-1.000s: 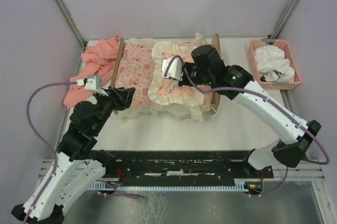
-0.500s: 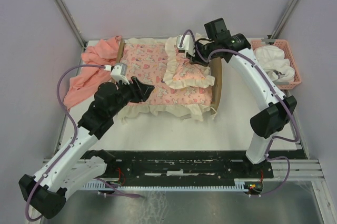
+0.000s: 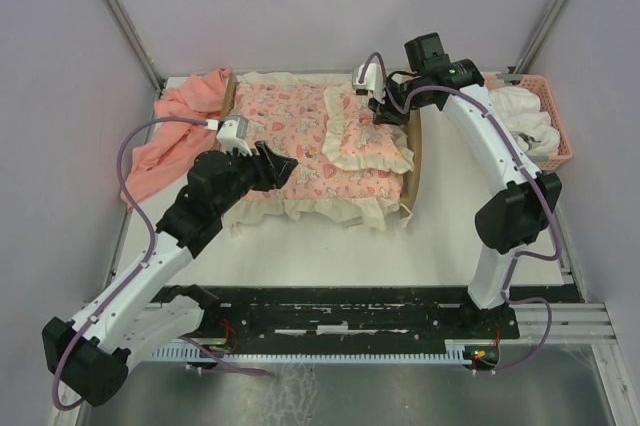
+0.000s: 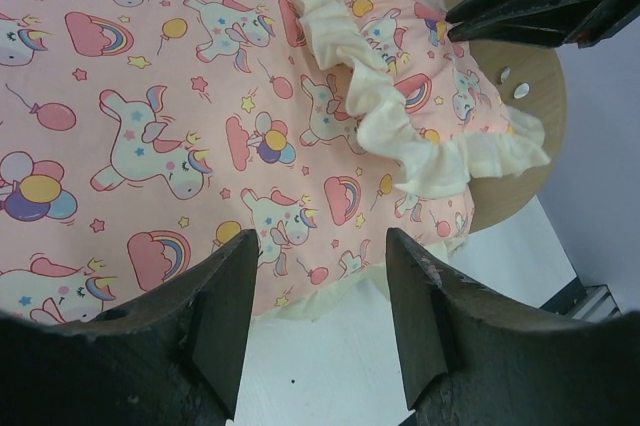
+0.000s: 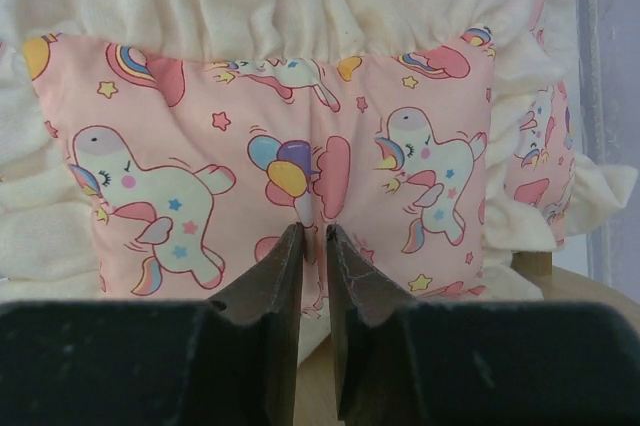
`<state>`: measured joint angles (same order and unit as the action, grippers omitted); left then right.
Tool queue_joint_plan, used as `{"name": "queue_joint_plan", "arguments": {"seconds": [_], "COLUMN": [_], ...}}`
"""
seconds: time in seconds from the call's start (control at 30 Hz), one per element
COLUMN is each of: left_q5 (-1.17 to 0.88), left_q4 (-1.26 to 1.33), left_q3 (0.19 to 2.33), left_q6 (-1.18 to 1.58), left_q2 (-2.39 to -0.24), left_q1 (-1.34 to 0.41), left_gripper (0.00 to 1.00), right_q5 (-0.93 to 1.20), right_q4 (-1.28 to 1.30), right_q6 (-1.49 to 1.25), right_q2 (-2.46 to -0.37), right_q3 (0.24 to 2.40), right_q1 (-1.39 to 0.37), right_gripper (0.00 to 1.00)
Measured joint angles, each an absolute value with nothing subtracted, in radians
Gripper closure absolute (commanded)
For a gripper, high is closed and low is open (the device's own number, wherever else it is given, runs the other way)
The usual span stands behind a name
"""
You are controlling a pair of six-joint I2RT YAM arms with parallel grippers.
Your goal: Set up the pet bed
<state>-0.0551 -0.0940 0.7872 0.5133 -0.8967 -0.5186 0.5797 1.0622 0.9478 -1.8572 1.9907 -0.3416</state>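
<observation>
One light-wood pet bed [image 3: 414, 161] sits between one salmon-pink cloth [image 3: 170, 126] and one pink plastic basket [image 3: 562, 146]. The right claw [image 5: 313, 236] pinches its frilled pink pillow [image 3: 365, 141]; the left claw [image 4: 320, 276] gapes wide.

The bare table [image 3: 330, 246] in front of the pet bed [image 3: 285, 126] gives us the widest lane. Its headboard [image 3: 414, 161] walls the right, a bare strip beyond it before the pink basket [image 3: 550, 160]; the salmon cloth [image 3: 185, 101] crowds the left. The right gripper [image 5: 313, 231], pinched on the pillow [image 3: 370, 146], blocks the head end. Room behind the bed looks slim, perhaps.
</observation>
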Motion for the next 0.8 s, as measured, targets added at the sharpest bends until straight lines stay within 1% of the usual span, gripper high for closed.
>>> {"name": "queue_joint_plan", "arguments": {"seconds": [0.07,0.13,0.2,0.27,0.33,0.5,0.57,0.7,0.8], "left_q5": [-0.055,-0.055,-0.055,-0.055,-0.055,-0.067,-0.086,-0.130,-0.170], "left_q4": [-0.094,-0.093,-0.093,-0.084,-0.071,-0.024,0.002,0.068,0.131], "left_q3": [0.787,0.787,0.787,0.787,0.788,0.798,0.819,0.895,0.941], "left_q6": [0.513,0.513,0.513,0.513,0.513,0.520,0.527,0.559,0.590], "left_q2": [-0.897,-0.897,-0.897,-0.900,-0.911,-0.988,-1.039,-1.159,-1.242], "left_q1": [-0.519,-0.519,-0.519,-0.519,-0.519,-0.519,-0.519,-0.519,-0.520], "left_gripper": [0.39,0.39,0.39,0.39,0.39,0.40,0.42,0.49,0.53], "right_q5": [0.580,0.575,0.570,0.567,0.566,0.558,0.554,0.522,0.497], "right_q4": [1.059,1.053,1.049,1.044,1.031,0.944,0.880,0.746,0.685], "right_q6": [0.943,0.938,0.931,0.912,0.886,0.746,0.671,0.537,0.474], "right_q2": [-1.861,-1.864,-1.866,-1.866,-1.865,-1.842,-1.820,-1.769,-1.766], "right_q3": [1.989,1.989,1.989,1.989,1.988,1.951,1.913,1.802,1.742], "right_q1": [-0.337,-0.331,-0.330,-0.328,-0.327,-0.327,-0.329,-0.340,-0.353], "right_gripper": [0.49,0.35,0.26,0.22,0.20,0.21,0.24,0.34,0.37]}}
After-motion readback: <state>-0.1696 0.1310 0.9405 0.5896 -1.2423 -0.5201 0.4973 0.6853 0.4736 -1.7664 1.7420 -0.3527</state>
